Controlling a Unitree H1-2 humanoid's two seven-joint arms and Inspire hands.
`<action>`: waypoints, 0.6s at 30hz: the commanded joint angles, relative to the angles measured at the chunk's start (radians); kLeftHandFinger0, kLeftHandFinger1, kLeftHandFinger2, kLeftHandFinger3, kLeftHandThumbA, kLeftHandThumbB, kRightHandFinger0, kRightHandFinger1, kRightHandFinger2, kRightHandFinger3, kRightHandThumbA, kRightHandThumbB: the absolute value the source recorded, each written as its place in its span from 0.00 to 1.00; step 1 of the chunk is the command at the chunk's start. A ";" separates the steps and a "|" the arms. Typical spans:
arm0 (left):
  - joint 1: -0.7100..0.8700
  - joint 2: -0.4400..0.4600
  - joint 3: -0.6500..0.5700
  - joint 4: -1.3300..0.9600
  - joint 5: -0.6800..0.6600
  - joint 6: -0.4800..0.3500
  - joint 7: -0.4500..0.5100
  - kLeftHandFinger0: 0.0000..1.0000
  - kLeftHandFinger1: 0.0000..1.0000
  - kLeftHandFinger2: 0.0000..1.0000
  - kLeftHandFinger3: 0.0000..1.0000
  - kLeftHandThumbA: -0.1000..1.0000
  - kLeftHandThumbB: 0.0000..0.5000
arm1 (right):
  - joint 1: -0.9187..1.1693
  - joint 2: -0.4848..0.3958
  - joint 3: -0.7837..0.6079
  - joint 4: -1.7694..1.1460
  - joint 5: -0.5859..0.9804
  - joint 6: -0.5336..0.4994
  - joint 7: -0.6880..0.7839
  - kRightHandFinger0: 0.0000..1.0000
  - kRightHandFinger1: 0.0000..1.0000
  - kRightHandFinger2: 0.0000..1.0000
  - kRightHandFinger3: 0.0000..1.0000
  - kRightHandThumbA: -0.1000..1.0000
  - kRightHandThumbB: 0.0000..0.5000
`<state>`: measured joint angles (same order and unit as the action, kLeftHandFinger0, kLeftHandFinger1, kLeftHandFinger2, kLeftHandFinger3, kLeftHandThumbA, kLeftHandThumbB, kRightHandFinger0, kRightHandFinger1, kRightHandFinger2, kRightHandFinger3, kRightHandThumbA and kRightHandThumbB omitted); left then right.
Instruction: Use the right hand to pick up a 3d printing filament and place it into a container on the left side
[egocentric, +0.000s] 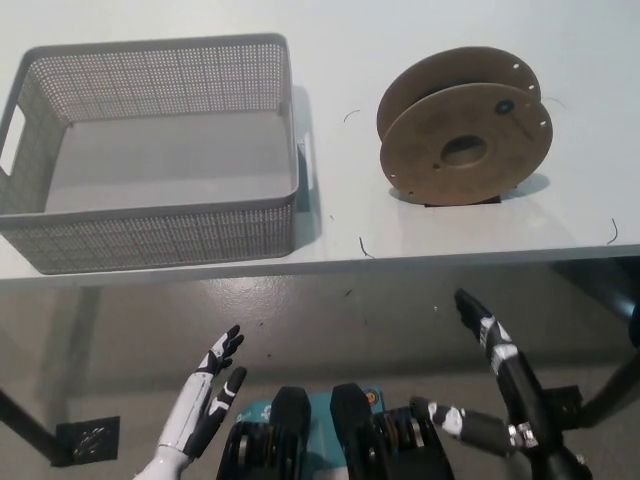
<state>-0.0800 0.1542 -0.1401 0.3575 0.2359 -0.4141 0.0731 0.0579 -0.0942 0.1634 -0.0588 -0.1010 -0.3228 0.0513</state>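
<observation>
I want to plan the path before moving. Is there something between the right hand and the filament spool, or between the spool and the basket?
Nothing visible blocks either path. The right hand is below the table edge, in front of the cardboard filament spool. Only bare table lies between spool and grey basket; the basket's wall must be cleared.

Slim white left robot hand (207, 397) with black fingertips and dark palm side. Black right robot hand (497, 352), pale grey bands on fingers, silver fitting at wrist.
</observation>
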 joint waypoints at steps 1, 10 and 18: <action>-0.023 0.018 -0.005 -0.014 0.011 -0.056 0.027 1.00 1.00 1.00 1.00 1.00 0.40 | 0.015 0.028 -0.032 -0.150 -0.032 -0.105 -0.044 1.00 1.00 1.00 1.00 1.00 0.31; -0.020 0.018 -0.019 -0.020 0.010 -0.056 0.033 1.00 1.00 1.00 1.00 1.00 0.40 | -0.251 -0.078 -0.148 -0.402 -0.088 0.140 0.027 1.00 1.00 1.00 1.00 1.00 0.52; -0.024 0.021 -0.021 -0.020 -0.015 -0.056 0.016 1.00 1.00 1.00 1.00 1.00 0.47 | -0.665 -0.368 -0.166 -0.304 -0.053 0.476 0.214 1.00 1.00 1.00 1.00 1.00 0.87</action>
<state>-0.0879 0.1595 -0.1578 0.3604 0.2411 -0.4261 0.0746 -0.3491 -0.3033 0.0174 -0.3794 -0.1640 -0.1414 0.1025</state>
